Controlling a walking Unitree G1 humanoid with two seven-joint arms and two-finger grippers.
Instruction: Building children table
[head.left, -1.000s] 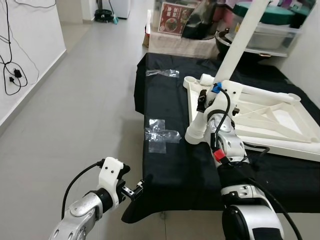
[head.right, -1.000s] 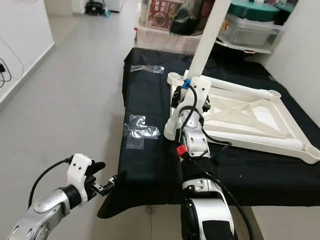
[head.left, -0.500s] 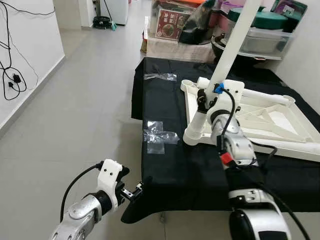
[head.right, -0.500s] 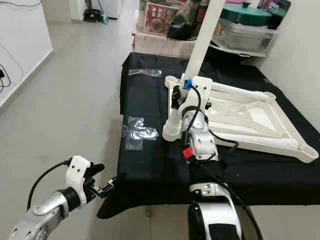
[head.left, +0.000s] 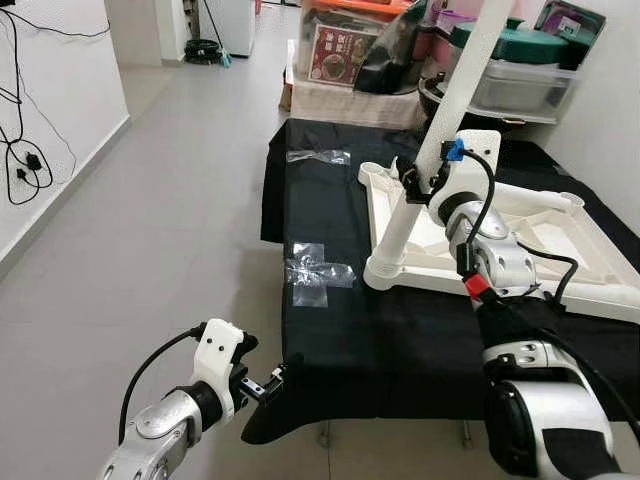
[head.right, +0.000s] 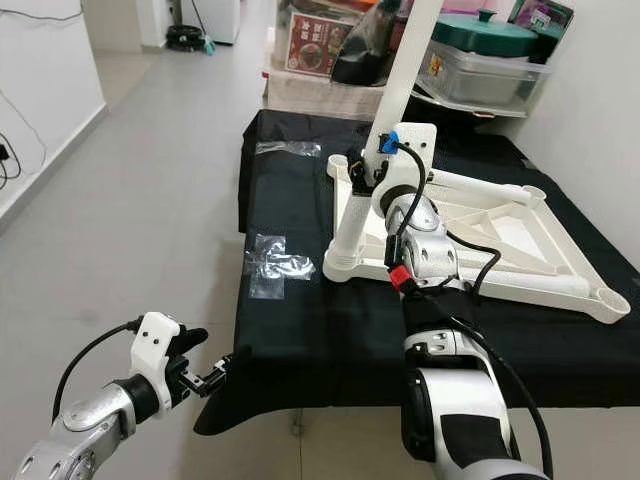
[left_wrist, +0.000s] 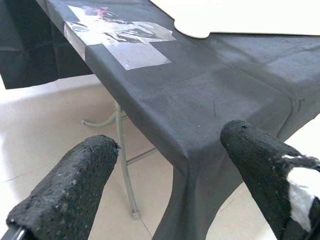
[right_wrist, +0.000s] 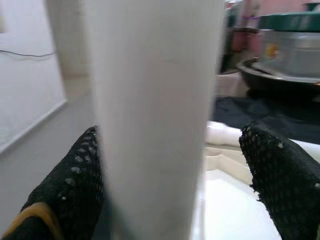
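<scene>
The white table frame (head.left: 540, 195) lies upside down on the black cloth-covered table (head.left: 330, 330). A long white leg (head.left: 470, 60) leans upward, its flared lower end (head.left: 385, 272) resting at the frame's near left corner. My right gripper (head.left: 413, 183) is open around the middle of this leg. In the right wrist view the leg (right_wrist: 155, 110) sits deep between the fingers (right_wrist: 280, 185), with a gap on one side. Low at the table's front left corner, my left gripper (head.left: 275, 380) is open and holds nothing. The cloth corner (left_wrist: 190, 150) lies just ahead of it.
Two clear tape patches (head.left: 320, 270) (head.left: 320, 155) lie on the cloth's left side. Boxes (head.left: 350, 50) and a green-lidded pot (head.left: 530, 45) crowd the space behind the table. Bare floor (head.left: 150, 230) stretches left to a wall with hanging cables (head.left: 25, 150).
My right gripper has moved higher up the leaning leg, whose lower end stays put. The head view has shifted slightly. The left gripper has barely moved.
</scene>
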